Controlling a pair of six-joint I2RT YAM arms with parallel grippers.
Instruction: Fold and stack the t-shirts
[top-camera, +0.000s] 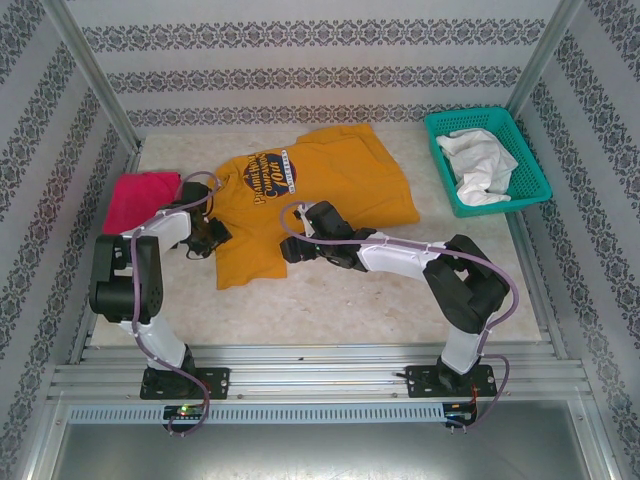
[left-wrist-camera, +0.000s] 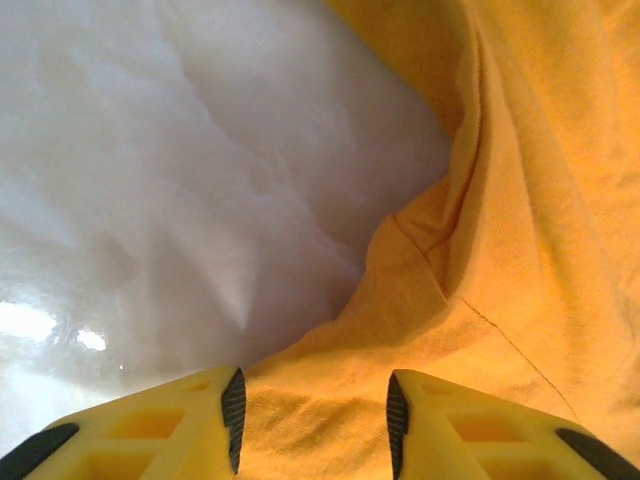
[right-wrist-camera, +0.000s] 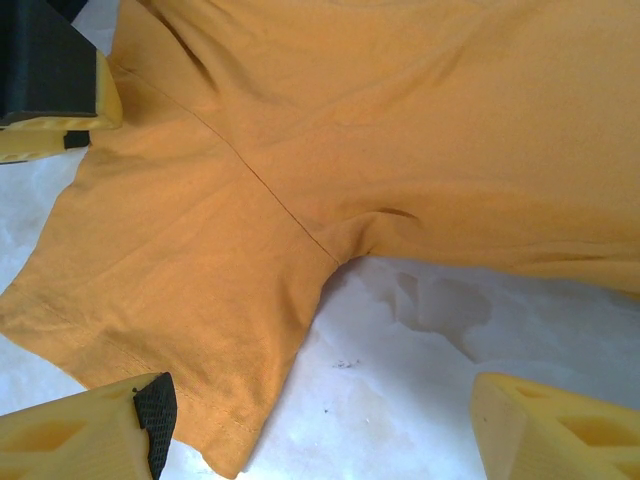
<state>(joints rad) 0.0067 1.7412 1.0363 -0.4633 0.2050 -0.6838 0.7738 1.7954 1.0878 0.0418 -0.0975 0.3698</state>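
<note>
The mustard-orange t-shirt (top-camera: 320, 190) lies spread face up mid-table, its dark round logo (top-camera: 266, 172) toward the left. A magenta t-shirt (top-camera: 140, 198) lies folded at the far left. My left gripper (top-camera: 212, 238) is low at the mustard shirt's left edge. In the left wrist view its jaws (left-wrist-camera: 312, 420) stand partly apart, with wrinkled mustard cloth (left-wrist-camera: 500, 230) lying between the pads. My right gripper (top-camera: 293, 250) hovers at the shirt's near edge. It is wide open (right-wrist-camera: 320, 435) over a sleeve hem (right-wrist-camera: 190, 330) and bare table, with nothing gripped.
A teal lattice basket (top-camera: 525, 150) holding white cloth (top-camera: 478, 165) stands at the back right. Patterned walls close in the back and sides. The pale table (top-camera: 380, 300) shows between the shirt and the arm bases. The left gripper's body (right-wrist-camera: 45, 80) shows at the right wrist view's top left.
</note>
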